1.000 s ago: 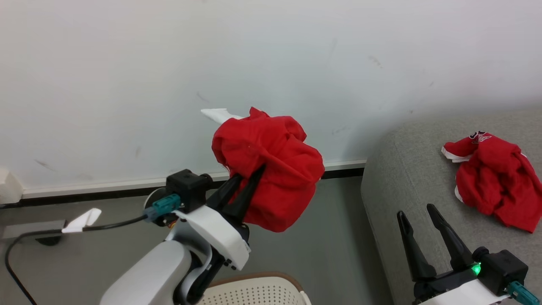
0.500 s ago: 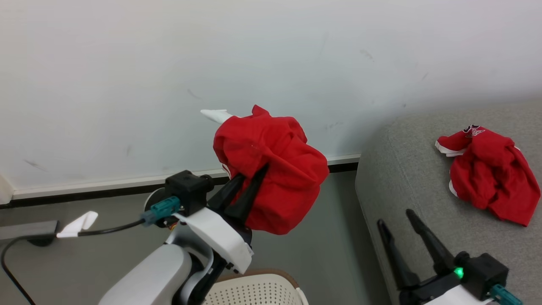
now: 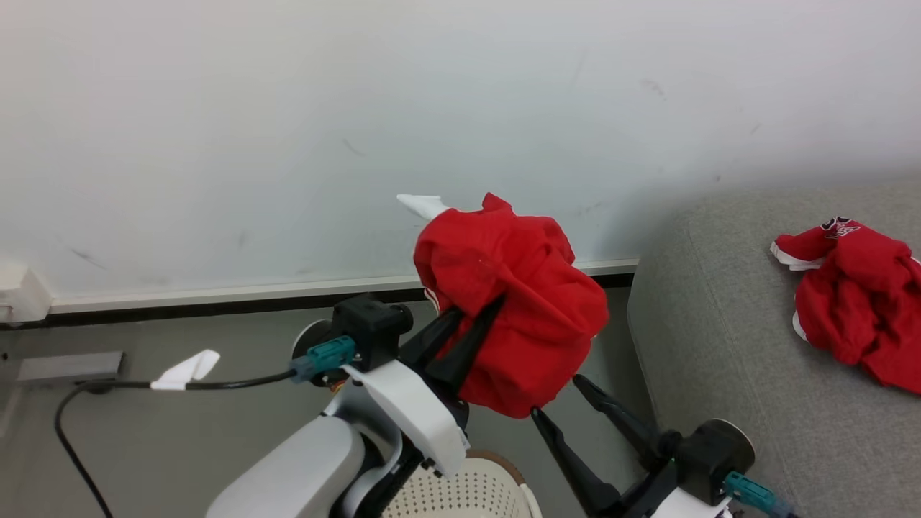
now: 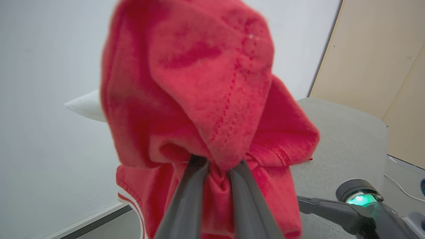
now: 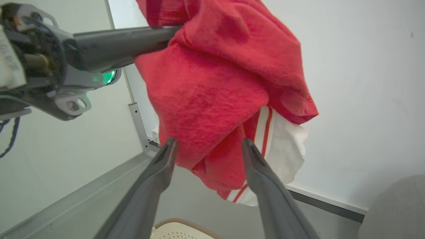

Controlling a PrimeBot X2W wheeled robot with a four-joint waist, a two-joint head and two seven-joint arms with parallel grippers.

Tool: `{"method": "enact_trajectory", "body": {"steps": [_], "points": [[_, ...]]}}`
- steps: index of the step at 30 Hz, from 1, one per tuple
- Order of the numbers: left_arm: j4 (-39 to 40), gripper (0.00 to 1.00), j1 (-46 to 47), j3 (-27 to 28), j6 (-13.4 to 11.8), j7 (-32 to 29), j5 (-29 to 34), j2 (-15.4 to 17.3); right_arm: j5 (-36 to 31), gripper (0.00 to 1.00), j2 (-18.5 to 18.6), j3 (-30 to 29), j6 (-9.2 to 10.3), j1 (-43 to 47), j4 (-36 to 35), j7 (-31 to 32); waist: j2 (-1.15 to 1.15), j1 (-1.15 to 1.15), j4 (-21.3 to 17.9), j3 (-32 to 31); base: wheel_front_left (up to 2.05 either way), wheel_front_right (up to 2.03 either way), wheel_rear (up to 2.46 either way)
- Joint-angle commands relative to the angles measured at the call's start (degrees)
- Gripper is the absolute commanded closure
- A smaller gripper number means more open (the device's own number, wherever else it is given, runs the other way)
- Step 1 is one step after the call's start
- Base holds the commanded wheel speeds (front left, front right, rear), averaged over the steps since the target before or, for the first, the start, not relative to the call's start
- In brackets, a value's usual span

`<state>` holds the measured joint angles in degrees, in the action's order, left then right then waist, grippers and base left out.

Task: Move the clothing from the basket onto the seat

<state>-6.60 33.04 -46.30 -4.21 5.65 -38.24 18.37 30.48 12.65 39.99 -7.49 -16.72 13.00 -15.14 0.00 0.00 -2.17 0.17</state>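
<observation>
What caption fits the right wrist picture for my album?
Open right jaws point at the red shirt held by the left jaws, basket below.

Bunched red garment hangs above cream basket; second garment lies on grey seat.

Red held garment, white trim with red stripes; second garment red, white edging; seat grey woven; basket cream, rows of small holes, brown rim; wall white; floor grey
</observation>
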Motion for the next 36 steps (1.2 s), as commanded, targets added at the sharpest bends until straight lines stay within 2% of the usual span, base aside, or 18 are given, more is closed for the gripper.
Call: {"method": "enact_trajectory", "body": {"steps": [1,9,17,26,27,28,29,30,36], "points": [[-0.29,1.00,1.01,-0.31,0.31,0.13,0.62,-0.76,0.75,0.00,0.20,1.57,-0.01,-1.74,1.38,0.01,0.00,0.00,0.96,0.14,0.00,0.00,0.00],[-1.26,1.00,1.69,-2.37,1.39,-0.13,0.54,-3.21,2.56,0.00,-1.18,4.04,-0.01,-5.60,6.90,0.02,0.00,0.00,3.70,0.56,0.00,0.00,0.00],[-3.06,1.00,1.35,-5.40,2.80,-0.75,0.31,-6.15,1.90,0.00,-3.38,1.45,-0.01,-8.40,10.99,0.01,0.00,0.00,6.89,0.88,0.00,0.00,0.00],[-5.26,1.00,0.89,-7.10,3.76,-0.85,-0.57,-7.69,0.54,0.00,-4.44,-0.54,-0.01,-9.19,12.31,0.00,0.00,0.00,9.10,0.54,0.00,0.00,0.00],[-5.42,1.00,0.86,-7.13,3.84,-0.83,-0.64,-7.70,0.45,0.16,-4.39,-0.72,-0.01,-9.18,12.33,0.01,0.00,0.00,9.21,0.49,0.00,0.00,0.00],[-5.57,1.00,0.82,-7.15,3.88,-0.80,-0.75,-7.69,0.39,0.54,-4.34,-0.85,-0.01,-9.14,12.32,0.01,0.00,0.00,9.28,0.44,0.00,0.00,0.00],[-5.73,1.00,0.77,-7.13,3.90,-0.72,-0.89,-7.65,0.29,0.82,-4.29,-0.99,-0.01,-9.09,12.28,0.00,0.00,0.00,9.30,0.38,0.00,0.00,0.00],[-5.89,1.00,0.73,-7.09,3.88,-0.62,-1.00,-7.57,0.25,1.00,-4.22,-1.04,-0.01,-9.01,12.22,0.00,0.00,0.00,9.28,0.34,0.00,0.00,0.00],[-6.72,1.00,0.75,-6.29,3.21,0.11,-1.27,-6.97,0.72,1.00,-3.42,-0.60,-0.01,-8.20,12.00,0.00,0.00,0.00,8.46,0.30,0.00,0.00,0.00]]}}
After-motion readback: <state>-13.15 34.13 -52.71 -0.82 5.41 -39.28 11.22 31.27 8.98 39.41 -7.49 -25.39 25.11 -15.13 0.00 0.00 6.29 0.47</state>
